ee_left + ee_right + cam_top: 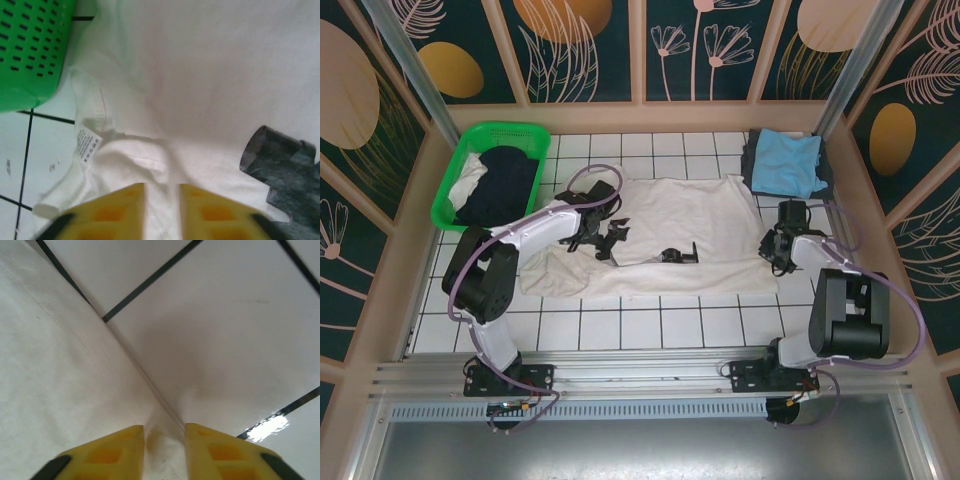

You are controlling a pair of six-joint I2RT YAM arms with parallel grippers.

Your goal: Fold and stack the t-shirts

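**Item:** white t-shirt (pixel 670 215) with black print (pixel 282 172). Lies spread across the middle of the tiled bench (pixel 650 325), near side folded over, rumpled along its left side.

**Left gripper** (pixel 162 212): sits raised over the collar, just beside the care label (pixel 87 145). Narrow gap, collar cloth visible below between the fingers; opening, not pinched on it.

**Right gripper** (pixel 164 452): down at the shirt's right edge. Narrow gap, opening, with nothing caught between the fingers.

**Elsewhere:** light blue t-shirt (pixel 785 160) folded on top of a dark grey t-shirt (pixel 750 165) at the far right corner. Dark navy t-shirt (pixel 505 180) heaped in the green slotted basket (pixel 505 128) at the far left.

**Hazards, as judged:**
- Loss of the hem on the right. Any thin bite at the very edge is likely to slip out under a quick lift.
- Single-layer catch at the collar. Lifts the front away from the back and leaves a lopsided fold.
- Uneven raising of the two ends. Skews the cloth and drags the rumpled side further out of line.
- Snagging on the basket wall, near the collar, if swung left.
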